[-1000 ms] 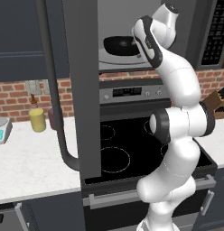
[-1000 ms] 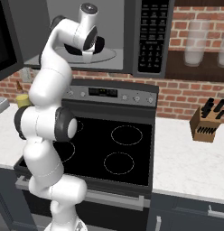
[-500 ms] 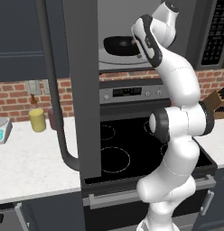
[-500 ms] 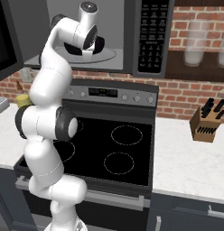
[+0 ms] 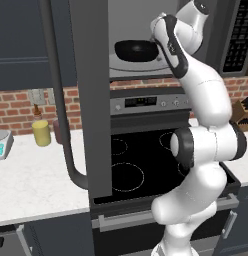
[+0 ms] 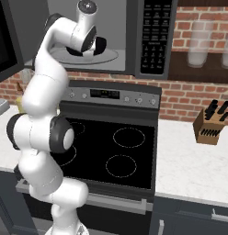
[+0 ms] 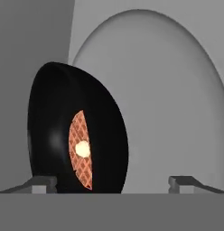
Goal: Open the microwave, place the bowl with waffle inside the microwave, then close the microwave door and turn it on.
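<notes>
On turntable (image 7: 177, 90): bowl (image 7: 50, 135), end effector (image 7: 114, 182) clear.

arm (image 5: 206, 100): glossy white, rounded tubular segments
joints: dark grey to black bands and round caps between segments
wrist: white dome with a small dark cap on top
finger tips (image 7: 44, 182): small, grey, blocky, two of them
cables: none visible
markings: small logo on the dark band near the wrist

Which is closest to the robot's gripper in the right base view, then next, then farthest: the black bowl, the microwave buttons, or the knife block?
1. bowl, on the turntable, right by the gripper.
2. keypad, to its right.
3. knife block, far right on the counter.
</notes>
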